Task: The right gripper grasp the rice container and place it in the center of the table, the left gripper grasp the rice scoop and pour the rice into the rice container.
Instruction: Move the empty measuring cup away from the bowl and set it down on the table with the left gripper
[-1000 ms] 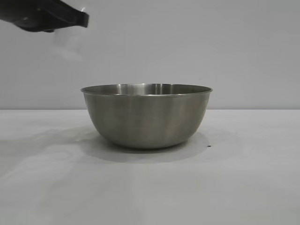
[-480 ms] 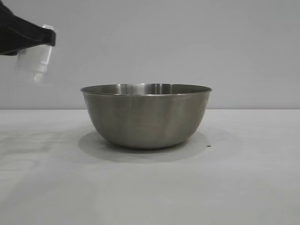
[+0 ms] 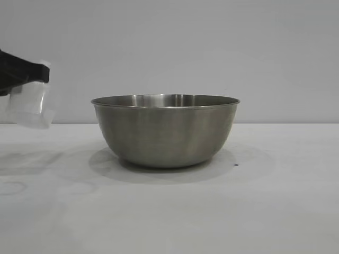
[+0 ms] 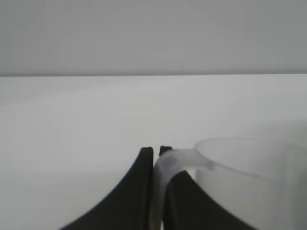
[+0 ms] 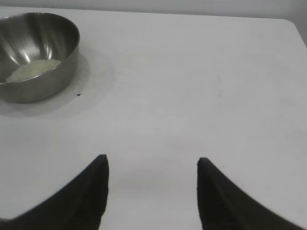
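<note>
The white table [image 3: 275, 211] spreads beneath me. The steel rice container [image 3: 165, 132] sits at its center, rice [image 5: 32, 70] inside. At its nine o'clock, my left gripper [image 4: 156, 155] hangs clenched on the rice scoop [image 3: 32, 108] handle. My right gripper [image 5: 152, 165] waits released, well apart.

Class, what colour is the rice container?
Brushed silver-grey steel; the rice container shows best in the exterior view.

The rice container [image 3: 165, 132] is being borne by the table [image 3: 275, 211] at its middle, with the rice [image 5: 32, 70] lying inside. The rice scoop [image 3: 32, 106] is being held above the table, left of the container and apart from it.
</note>
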You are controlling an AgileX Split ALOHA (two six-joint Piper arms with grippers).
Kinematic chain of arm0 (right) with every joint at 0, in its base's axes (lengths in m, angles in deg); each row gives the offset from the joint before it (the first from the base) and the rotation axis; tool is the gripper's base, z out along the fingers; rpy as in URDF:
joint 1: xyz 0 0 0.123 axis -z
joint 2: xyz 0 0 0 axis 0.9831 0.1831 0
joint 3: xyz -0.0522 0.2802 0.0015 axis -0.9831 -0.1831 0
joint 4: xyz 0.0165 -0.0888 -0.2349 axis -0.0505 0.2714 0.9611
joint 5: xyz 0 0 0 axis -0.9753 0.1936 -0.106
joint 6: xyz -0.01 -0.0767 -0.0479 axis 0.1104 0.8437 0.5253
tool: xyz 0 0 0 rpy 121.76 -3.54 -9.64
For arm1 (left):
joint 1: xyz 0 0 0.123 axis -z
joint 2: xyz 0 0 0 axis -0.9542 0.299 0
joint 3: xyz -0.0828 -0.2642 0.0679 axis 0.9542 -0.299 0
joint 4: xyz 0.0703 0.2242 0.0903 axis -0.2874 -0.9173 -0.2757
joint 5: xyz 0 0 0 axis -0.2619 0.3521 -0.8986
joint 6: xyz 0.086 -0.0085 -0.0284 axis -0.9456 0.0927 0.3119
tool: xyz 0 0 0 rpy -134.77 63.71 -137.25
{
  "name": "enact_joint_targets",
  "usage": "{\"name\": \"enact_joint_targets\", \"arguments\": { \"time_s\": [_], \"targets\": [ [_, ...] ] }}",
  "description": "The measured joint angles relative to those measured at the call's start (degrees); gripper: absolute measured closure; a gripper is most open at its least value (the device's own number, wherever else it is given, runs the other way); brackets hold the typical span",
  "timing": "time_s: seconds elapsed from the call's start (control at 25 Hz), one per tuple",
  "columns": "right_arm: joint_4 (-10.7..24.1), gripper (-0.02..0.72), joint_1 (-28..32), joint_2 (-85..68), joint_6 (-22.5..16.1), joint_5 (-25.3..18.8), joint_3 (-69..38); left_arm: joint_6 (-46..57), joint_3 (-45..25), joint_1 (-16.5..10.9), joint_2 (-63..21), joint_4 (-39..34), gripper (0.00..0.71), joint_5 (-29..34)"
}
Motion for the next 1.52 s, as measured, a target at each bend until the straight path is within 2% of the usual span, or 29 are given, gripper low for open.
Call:
{"name": "enact_joint_targets", "arguments": {
  "time_s": [0.44,1.32,1.52],
  "targets": [
    [0.0,0.345,0.0,0.0,0.0,0.0,0.0,2.59,0.0,-0.47,3.97,-2.52,0.71,0.01],
    [0.0,0.345,0.0,0.0,0.0,0.0,0.0,3.21,6.61,-0.47,10.01,-4.19,0.71,0.01],
    [0.0,0.345,0.0,0.0,0.0,0.0,0.0,4.12,7.84,-1.38,12.13,-6.99,0.71,0.01]
  ]
}}
